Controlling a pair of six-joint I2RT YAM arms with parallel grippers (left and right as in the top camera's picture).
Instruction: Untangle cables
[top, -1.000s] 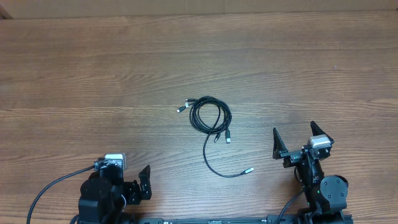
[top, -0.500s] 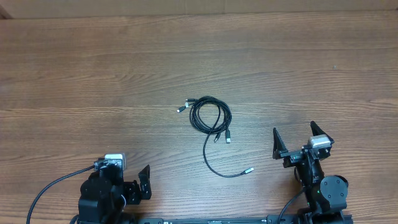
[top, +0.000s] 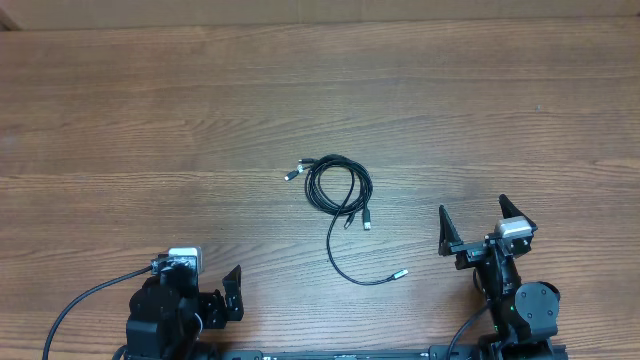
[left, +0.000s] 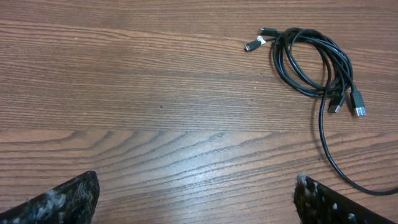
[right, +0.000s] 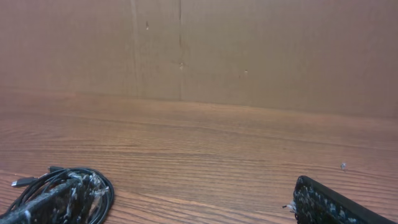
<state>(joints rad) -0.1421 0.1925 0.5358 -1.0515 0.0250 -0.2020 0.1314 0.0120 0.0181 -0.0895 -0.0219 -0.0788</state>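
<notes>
On the brown wood-grain table (top: 150, 120) the cables (top: 338, 185) lie near the middle. They are thin, glossy black cords wound in a loose round coil, with small silver-grey plugs poking out and one strand trailing in a curve toward the arms. The left gripper (left: 196, 180) and right gripper (top: 473, 206) sit at the near edge, well apart from the coil, dark fingers spread wide around nothing.

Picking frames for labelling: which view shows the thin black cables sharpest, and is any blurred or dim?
Overhead: evenly lit, thin black coiled cables small but crisp. Left wrist: sharpest, plug tips clear. Right wrist: dimmer, cables soft at bottom-left.
</notes>
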